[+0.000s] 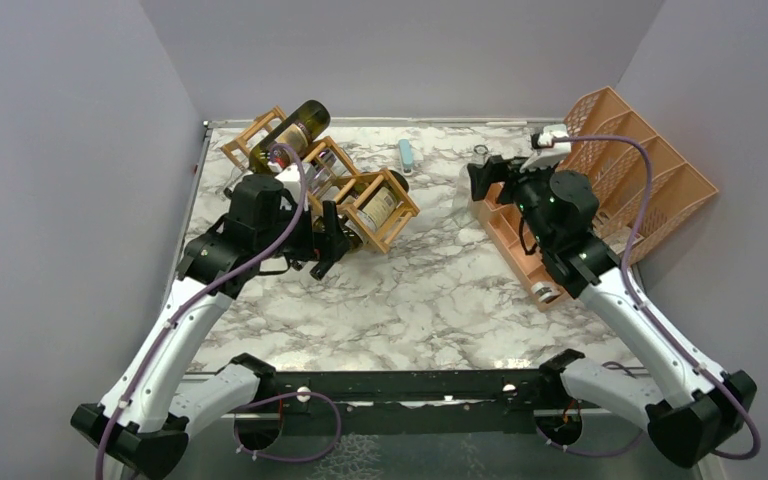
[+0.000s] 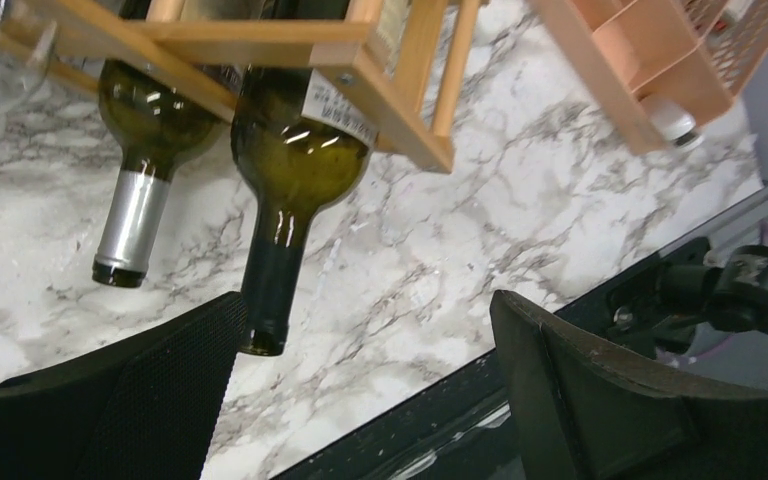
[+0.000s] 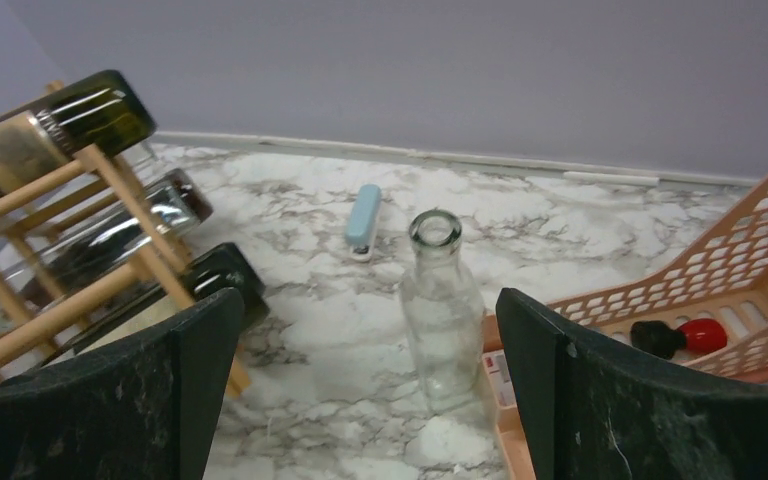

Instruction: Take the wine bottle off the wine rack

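— Left wrist camera first: what sits nearest you?
— I see my left gripper (image 2: 365,320) spread wide with nothing in it, hanging just in front of the wine rack (image 2: 360,60). A green wine bottle (image 2: 295,170) lies in the rack with its neck pointing out toward me. Its mouth is just beside one of my fingers (image 2: 150,400), though I can't tell whether they touch. Left of it, a second bottle with a silver foil neck (image 2: 132,215) also pokes out of the rack.
— And your other hand?
— My right gripper (image 3: 368,300) is well to the right of the rack, fingers wide apart and gripping nothing. Just past it a clear glass bottle (image 3: 442,320) stands upright on the marble table (image 3: 320,340). It is off the rack and well apart from it, right beside a peach tray (image 1: 515,245).
— Farther back?
— On the rack's top tier a dark bottle (image 3: 60,120) lies tilted, its base jutting past the frame. Beyond the rack and to its right, a small light-blue object (image 3: 363,222) lies on the table. A peach mesh organizer (image 1: 680,185) leans far to the rack's right, by the wall
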